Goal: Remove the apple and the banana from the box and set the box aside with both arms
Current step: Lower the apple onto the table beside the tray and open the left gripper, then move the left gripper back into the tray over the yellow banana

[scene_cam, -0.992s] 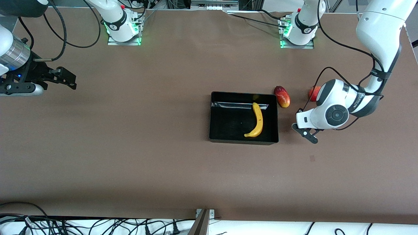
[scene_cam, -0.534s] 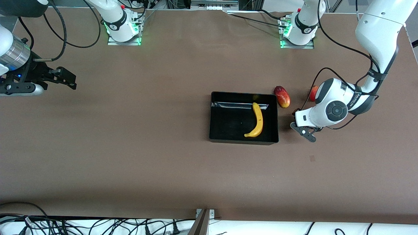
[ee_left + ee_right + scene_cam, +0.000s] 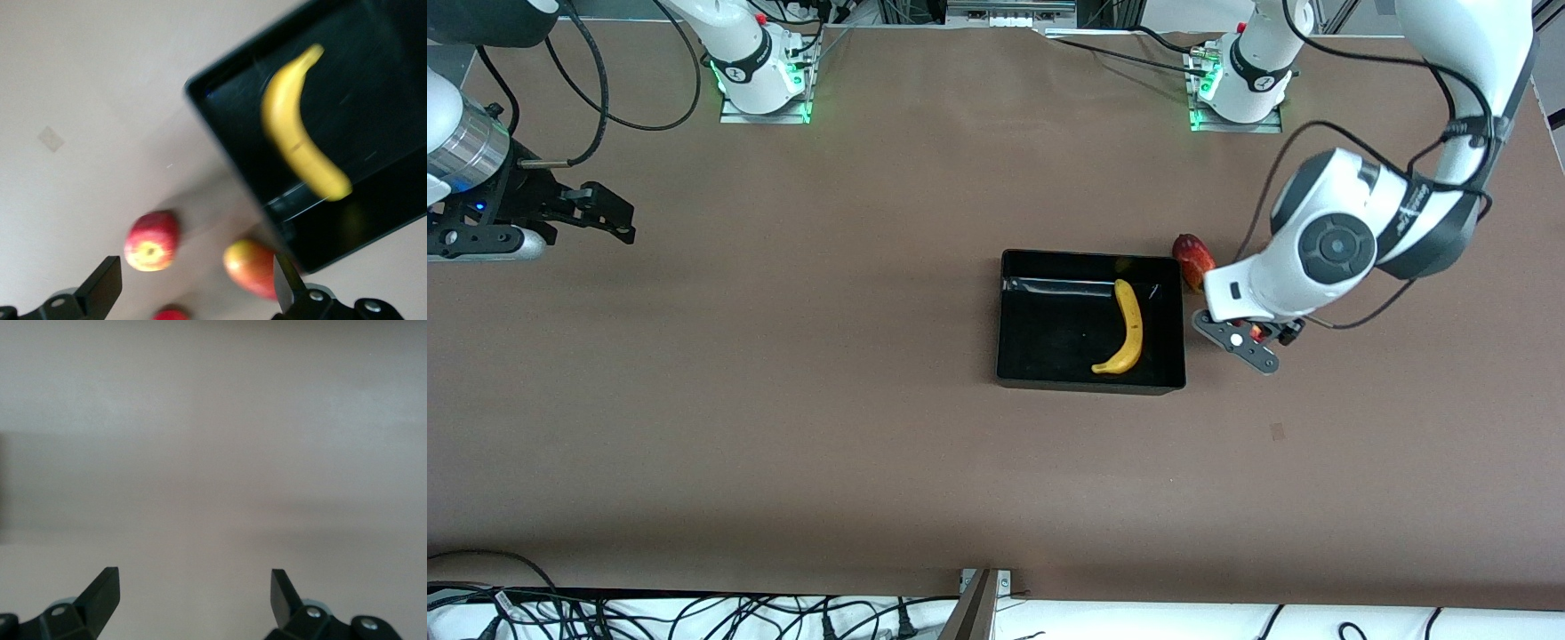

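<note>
The left gripper point(image 3: 1238, 345) hangs with fingers spread wide and empty over the table point(image 3: 783, 400), just off the box's point(image 3: 1014, 356) edge toward the left arm's end; the box is black, rectangular, low-walled and glossy inside, and sits on the brown matte table surface. The banana point(image 3: 1129, 327), long, curved and yellow, lies in the box along the wall nearest that gripper. The left wrist view shows the apple point(image 3: 152, 241), small, round, red with a yellow patch, on the table beside the box and the oblong red-yellow mango point(image 3: 250, 268); in the front view the arm covers most of the apple and leaves only part of the mango showing. The right gripper point(image 3: 609, 213) waits wide open near the table's edge at the right arm's end; its wrist is silver metal.
</note>
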Tool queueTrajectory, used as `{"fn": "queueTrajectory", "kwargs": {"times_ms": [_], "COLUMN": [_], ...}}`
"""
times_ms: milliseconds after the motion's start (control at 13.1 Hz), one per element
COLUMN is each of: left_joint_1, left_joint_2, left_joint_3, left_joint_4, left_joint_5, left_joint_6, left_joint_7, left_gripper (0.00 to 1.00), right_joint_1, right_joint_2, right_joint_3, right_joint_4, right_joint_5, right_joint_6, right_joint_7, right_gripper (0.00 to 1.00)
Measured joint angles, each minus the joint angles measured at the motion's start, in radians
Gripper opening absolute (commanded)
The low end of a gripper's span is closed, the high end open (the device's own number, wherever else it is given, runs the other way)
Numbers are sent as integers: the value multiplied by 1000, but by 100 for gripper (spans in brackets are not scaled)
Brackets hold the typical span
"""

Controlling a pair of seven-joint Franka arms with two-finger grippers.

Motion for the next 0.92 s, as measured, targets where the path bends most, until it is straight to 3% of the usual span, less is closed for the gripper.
{"fn": "queueTrajectory", "kwargs": {"times_ms": [305, 610, 916], "left_joint_1": [-139, -144, -147], "left_joint_2": [111, 241, 263], "left_joint_3": [3, 29, 34], "left_joint_4": [58, -29, -130], "left_joint_5": [-12, 13, 156], "left_joint_6": [44, 284, 353], "left_joint_7": [-395, -430, -509], "left_gripper": [100, 100, 100], "right_joint_1": [0, 0, 0], "right_joint_2": [0, 0, 0], "right_joint_3": [0, 0, 0], "right_joint_4": [0, 0, 0], "right_joint_5": [0, 0, 0], "right_joint_6": [0, 0, 0], "right_joint_7": [0, 0, 0], "right_gripper": [100, 100, 100]}}
